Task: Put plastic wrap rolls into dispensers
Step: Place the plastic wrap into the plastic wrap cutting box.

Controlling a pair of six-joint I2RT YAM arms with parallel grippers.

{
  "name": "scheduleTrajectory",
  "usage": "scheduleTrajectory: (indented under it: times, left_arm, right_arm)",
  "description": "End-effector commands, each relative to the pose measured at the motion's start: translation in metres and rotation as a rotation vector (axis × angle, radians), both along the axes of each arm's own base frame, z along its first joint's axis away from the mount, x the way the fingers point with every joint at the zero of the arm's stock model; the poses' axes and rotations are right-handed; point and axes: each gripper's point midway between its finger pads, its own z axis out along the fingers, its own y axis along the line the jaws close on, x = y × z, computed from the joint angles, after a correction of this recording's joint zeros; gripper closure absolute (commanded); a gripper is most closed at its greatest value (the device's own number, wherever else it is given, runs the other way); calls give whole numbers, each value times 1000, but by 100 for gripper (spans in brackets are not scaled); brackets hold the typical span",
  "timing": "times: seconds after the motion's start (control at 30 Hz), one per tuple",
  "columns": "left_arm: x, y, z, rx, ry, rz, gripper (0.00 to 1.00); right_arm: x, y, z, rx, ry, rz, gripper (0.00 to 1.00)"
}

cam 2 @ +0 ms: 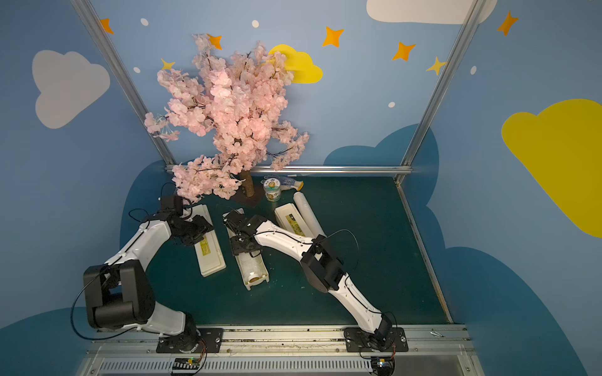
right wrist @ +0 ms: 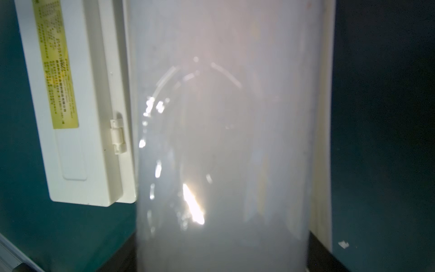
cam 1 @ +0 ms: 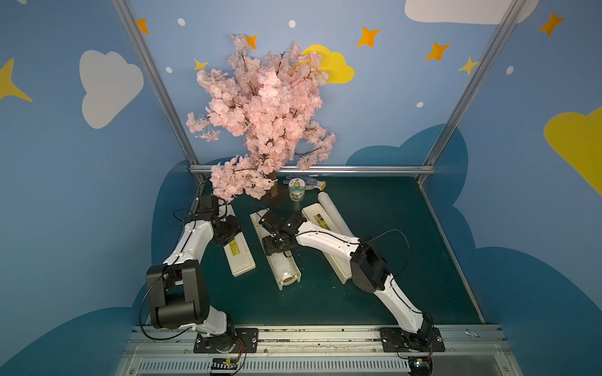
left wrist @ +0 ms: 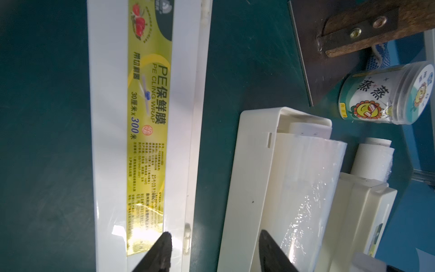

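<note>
I count two pincers, two boxes, two rolls, one jar and one glove. Nearest me the open box (cam 1: 284,286) has the first roll (cam 1: 282,265) lying along it, with its lid (cam 1: 241,260) flat just beside it; my right pincer (cam 1: 277,244) sits over that roll's middle, jaws pressed against its sides, gripping it; my left pincer (left wrist: 215,233) hangs above the lid, jaws apart, holding nothing; farther back the closed box (cam 1: 317,216) has the second roll (cam 1: 331,210) just beside its right edge, well apart from both pincers; beyond stand the jar (cam 1: 296,192) and the lying glove (cam 1: 309,182).
</note>
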Motion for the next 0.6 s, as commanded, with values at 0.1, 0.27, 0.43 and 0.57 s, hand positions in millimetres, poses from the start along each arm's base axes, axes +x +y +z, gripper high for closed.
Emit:
scheduleTrajectory:
  times: [0.1, 0.27, 0.43, 0.57]
  left_arm:
    - [1, 5, 4, 31, -2, -4, 40]
    - [0, 6, 5, 38, -2, -5, 40]
    - [0, 7, 4, 39, 1, -5, 39]
    - [0, 7, 4, 40, 0, -8, 39]
  right_arm:
    - [-1, 16, 39, 86, -50, 37, 53]
    - [3, 20, 55, 103, -105, 57, 36]
    - [4, 23, 62, 117, -130, 79, 25]
    - [5, 27, 74, 130, -171, 122, 19]
